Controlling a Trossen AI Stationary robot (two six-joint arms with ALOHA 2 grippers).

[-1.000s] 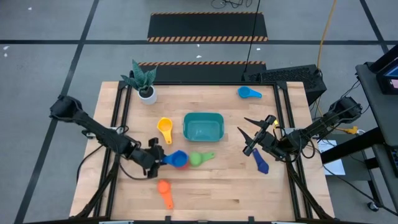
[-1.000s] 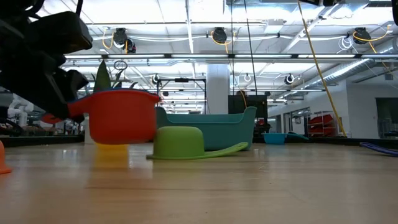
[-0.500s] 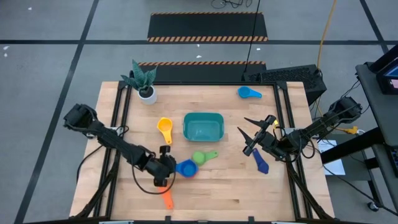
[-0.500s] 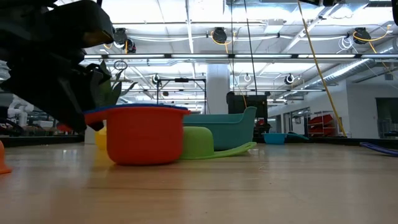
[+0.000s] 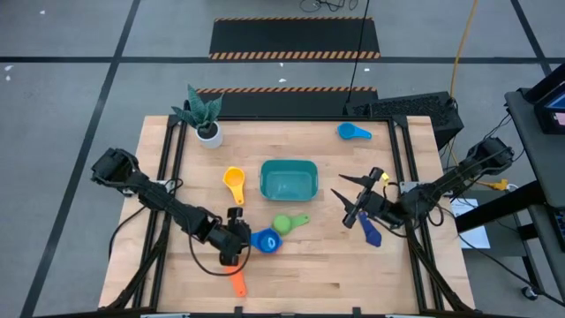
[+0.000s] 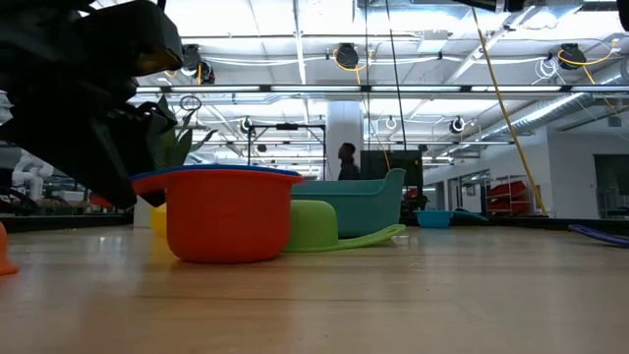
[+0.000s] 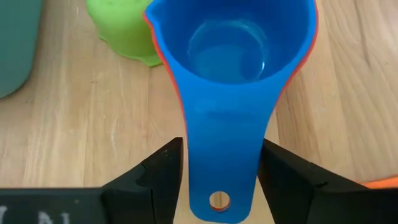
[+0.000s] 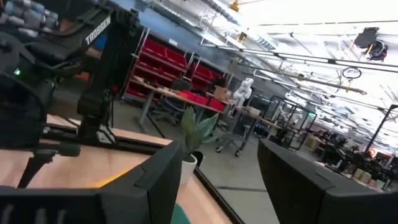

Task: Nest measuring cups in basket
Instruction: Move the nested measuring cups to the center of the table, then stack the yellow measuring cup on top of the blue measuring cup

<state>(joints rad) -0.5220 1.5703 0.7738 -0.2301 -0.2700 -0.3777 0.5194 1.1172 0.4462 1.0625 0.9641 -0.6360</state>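
Your left gripper [image 5: 237, 240] is open around the flat handle of the dark blue cup [image 7: 233, 68], which sits nested inside the red cup [image 6: 228, 214]; only a thin red rim shows around the blue. Just ahead of the fingers lies the green cup [image 5: 282, 224], and beyond it the teal basket [image 5: 289, 179]. Since half a second ago this stack has stayed put, while your right gripper [image 5: 351, 200], jaws spread above the dark blue scoop [image 5: 369, 230], has edged slightly toward the basket.
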